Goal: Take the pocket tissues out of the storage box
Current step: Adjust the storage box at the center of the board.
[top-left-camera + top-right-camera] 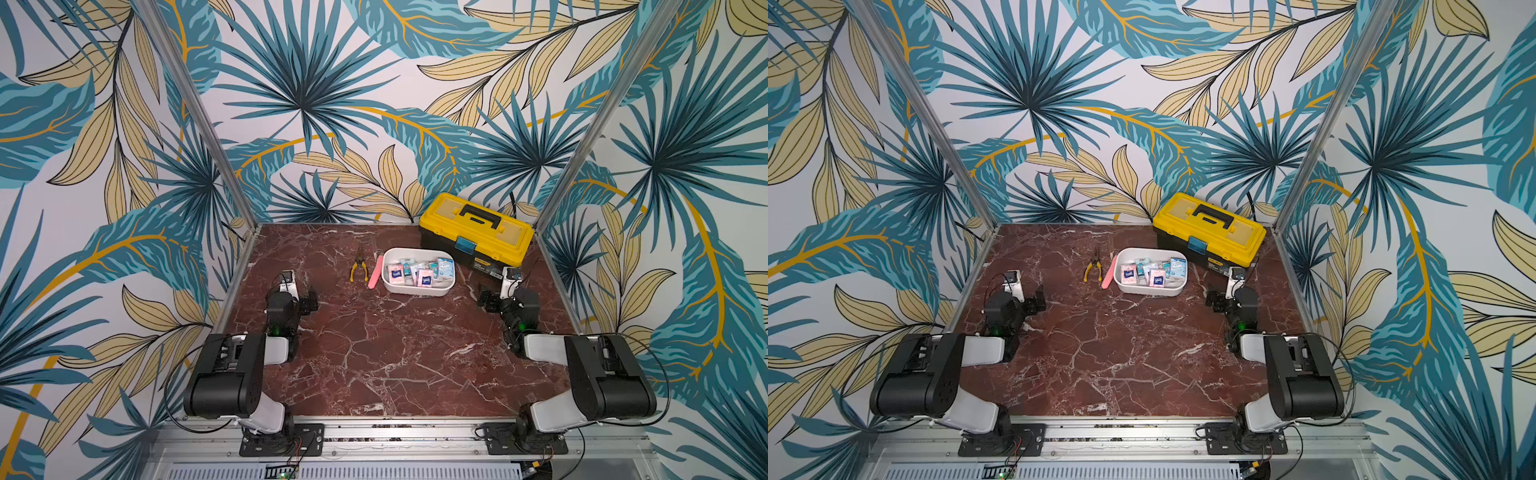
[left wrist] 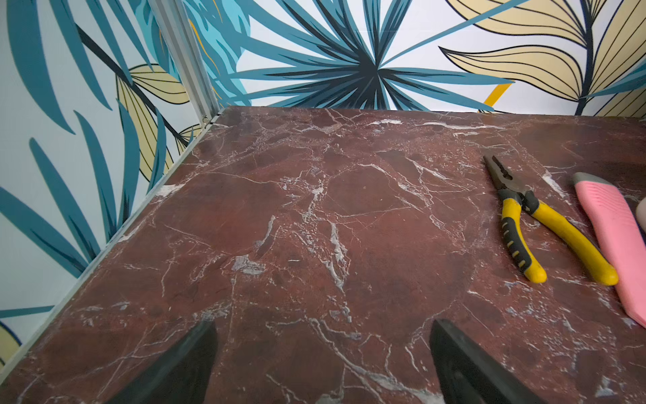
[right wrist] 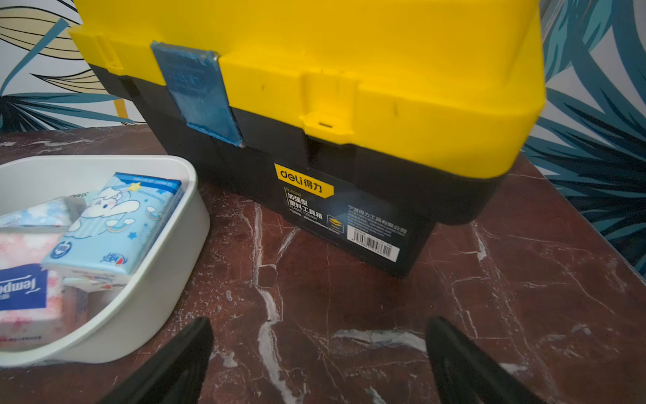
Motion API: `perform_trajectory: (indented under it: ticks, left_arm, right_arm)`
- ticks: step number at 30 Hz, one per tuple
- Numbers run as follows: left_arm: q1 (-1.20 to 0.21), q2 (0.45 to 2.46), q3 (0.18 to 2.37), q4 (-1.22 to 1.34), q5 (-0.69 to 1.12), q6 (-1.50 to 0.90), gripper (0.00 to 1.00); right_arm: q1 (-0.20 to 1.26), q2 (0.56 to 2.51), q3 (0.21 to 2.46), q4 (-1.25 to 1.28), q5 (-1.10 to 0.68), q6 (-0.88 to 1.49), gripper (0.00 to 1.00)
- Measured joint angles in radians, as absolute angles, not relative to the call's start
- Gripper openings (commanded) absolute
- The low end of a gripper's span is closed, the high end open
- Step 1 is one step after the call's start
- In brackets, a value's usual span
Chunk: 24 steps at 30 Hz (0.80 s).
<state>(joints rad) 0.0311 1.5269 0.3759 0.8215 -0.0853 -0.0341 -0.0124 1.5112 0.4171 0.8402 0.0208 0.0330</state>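
Both top views looked down from high above the near edge of the table (image 1: 374,374), sharing the whole surface. The left wrist view skimmed low toward the far left corner, the right one close up at the toolbox (image 3: 314,87).

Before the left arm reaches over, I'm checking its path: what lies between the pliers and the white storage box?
A long pink bar lies between the pliers and storage box, seen in both top views.

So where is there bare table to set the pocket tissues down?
Widest bare patch: the marble table in front of the storage box, between the left arm and right arm. Also the far-left corner, beside the pliers. Crowded: the far strip where pliers, pink bar, storage box and toolbox sit close together.
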Motion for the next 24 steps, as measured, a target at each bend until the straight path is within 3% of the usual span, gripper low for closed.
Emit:
perform_trajectory:
  ticks: [17,24]
  left_arm:
    - [0.028,1.52,0.377,0.813,-0.096,-0.036,1.0]
    - [0.025,1.258,0.433,0.574,-0.139,-0.085,1.0]
  right_arm:
    - [-0.012,1.506,0.417,0.834,0.025,0.033,0.99]
    - [-0.012,1.34,0.542,0.526,0.028,0.067,0.99]
